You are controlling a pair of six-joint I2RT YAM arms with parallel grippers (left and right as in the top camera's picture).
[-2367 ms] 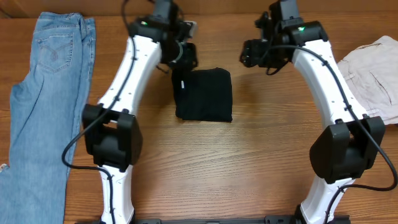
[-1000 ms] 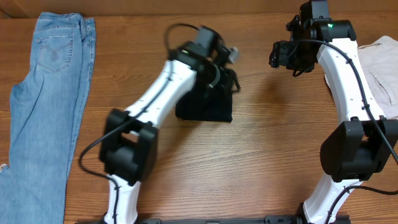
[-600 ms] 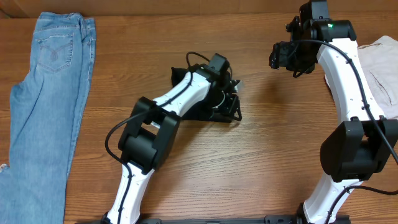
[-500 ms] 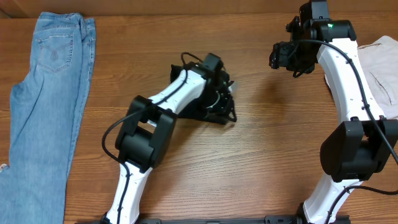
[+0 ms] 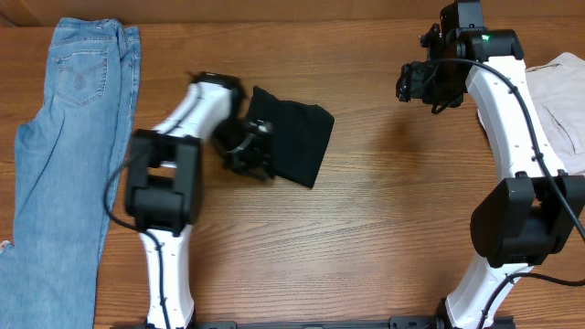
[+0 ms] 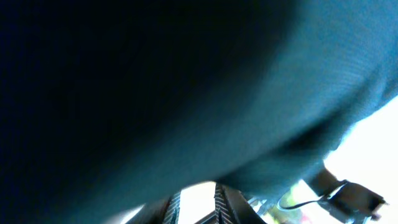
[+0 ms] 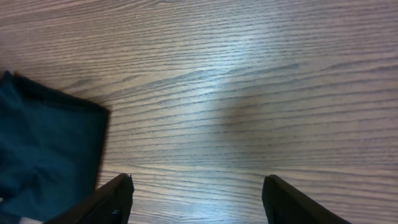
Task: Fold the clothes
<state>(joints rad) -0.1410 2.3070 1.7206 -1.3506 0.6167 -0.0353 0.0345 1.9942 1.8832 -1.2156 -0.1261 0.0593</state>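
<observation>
Brown wooden tabletop (image 5: 366, 238). The black clothes (image 5: 294, 142), folded into a tilted square, lie near its middle. My left jaws are partly open at the clothes' left edge. My right jaws are spread wide, well apart from the clothes.

wood table (image 5: 384, 228) | jeans (image 5: 64, 137) left | black clothes (image 5: 297, 142) centre | beige garment (image 5: 562, 100) right

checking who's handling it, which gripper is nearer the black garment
Left. The left gripper is against the left edge of the black garment, with fabric filling its wrist view. The right gripper hangs open off to the garment's right over the table, not touching it.
</observation>
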